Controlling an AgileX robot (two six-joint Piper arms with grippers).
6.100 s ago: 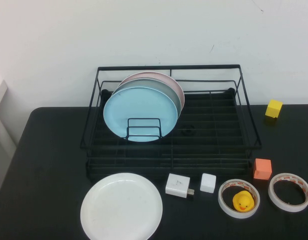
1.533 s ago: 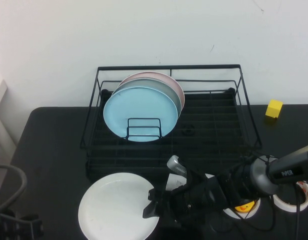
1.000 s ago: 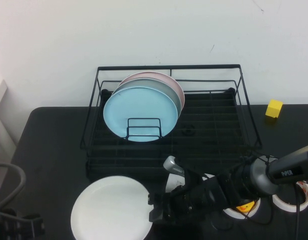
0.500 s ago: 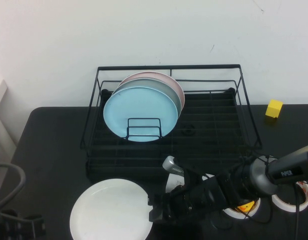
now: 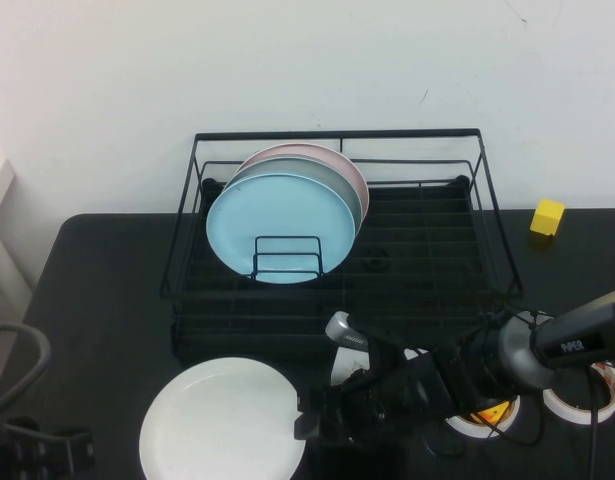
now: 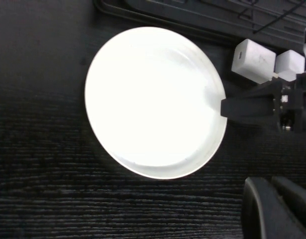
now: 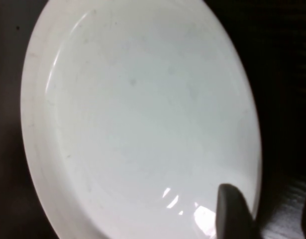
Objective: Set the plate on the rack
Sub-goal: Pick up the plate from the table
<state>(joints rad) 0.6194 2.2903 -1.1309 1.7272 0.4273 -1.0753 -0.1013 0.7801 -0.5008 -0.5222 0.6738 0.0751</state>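
Plate (image 5: 223,419) flat on desk (image 5: 107,300), front of rack (image 5: 337,230). Glossy, rigid, likely slippery, breakable: take thin rim, squeeze gently. Right gripper (image 5: 305,425) at rim, fingers parted, not gripping. Left gripper (image 5: 37,452) clenched, near-left corner.

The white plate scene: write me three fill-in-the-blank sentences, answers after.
1. The plate lies flat on the black ____.
2. The right hand is at the plate's rim; the shut left hand waits at the near ____ corner.
3. In the rack, the frontmost standing plate is light ____.

Answers: table; left; blue
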